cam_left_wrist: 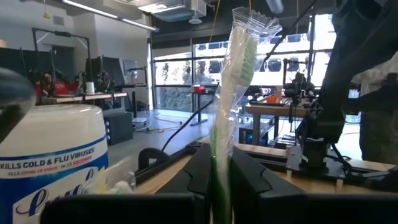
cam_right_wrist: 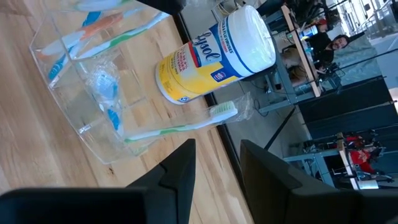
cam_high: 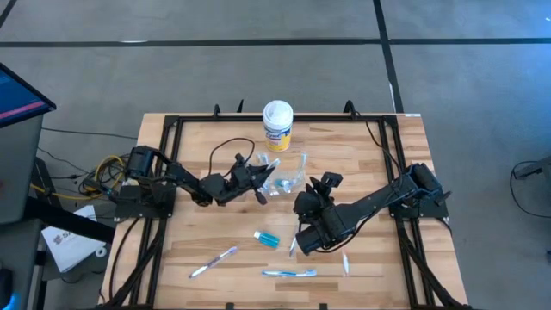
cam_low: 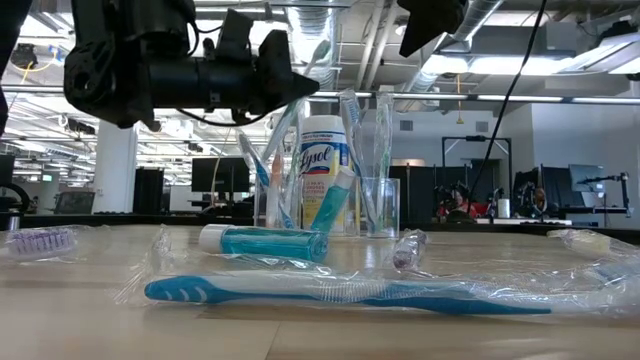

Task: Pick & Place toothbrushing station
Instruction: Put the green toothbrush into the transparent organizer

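several toothbrushes already stand in the clear plastic cup [cam_high: 288, 175] near the back middle of the counter [cam_high: 379, 258], just in front of the yellow wipes canister [cam_high: 277, 126]. the left gripper [cam_high: 258, 182] hovers beside the cup, its jaws pinching a wrapped green toothbrush [cam_left_wrist: 231, 87] upright, so that one looks about to go in. still loose on the counter are a teal tube [cam_high: 267, 238], a purple toothbrush [cam_high: 213, 262], a blue toothbrush [cam_high: 289, 273] and a small wrapped one [cam_high: 345, 263]. the right gripper [cam_high: 311, 184] hangs over the front middle with its jaws spread and empty. by this showing the job looks past halfway, with about five pieces left.
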`<state>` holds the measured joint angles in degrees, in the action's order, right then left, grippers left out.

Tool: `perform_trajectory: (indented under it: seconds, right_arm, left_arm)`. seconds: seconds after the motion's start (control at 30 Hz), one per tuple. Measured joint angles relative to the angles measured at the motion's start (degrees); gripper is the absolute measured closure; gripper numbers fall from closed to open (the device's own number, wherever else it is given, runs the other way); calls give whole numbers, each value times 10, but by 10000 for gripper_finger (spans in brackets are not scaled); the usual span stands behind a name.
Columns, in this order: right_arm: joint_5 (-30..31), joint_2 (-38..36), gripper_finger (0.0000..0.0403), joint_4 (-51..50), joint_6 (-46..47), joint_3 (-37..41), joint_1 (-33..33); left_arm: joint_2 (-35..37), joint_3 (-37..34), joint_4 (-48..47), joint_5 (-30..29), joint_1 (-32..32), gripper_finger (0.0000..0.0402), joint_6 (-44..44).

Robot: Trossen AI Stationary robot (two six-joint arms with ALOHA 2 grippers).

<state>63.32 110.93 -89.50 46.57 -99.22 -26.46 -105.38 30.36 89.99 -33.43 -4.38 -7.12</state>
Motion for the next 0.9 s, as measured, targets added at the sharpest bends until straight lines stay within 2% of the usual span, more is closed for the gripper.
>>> perform_trajectory:
  seconds: [0.37,0.7,0.9]
  right_arm:
    - [0,0,287,0,0,0,0]
    - [0,0,287,0,0,0,0]
    - [-1,0,287,0,0,0,0]
  left_arm:
    - [-41,5,-2,-8,0,380,2]
    - [-39,11,0,-11,0,379,-10]
    - [-39,11,0,-11,0,364,-10]
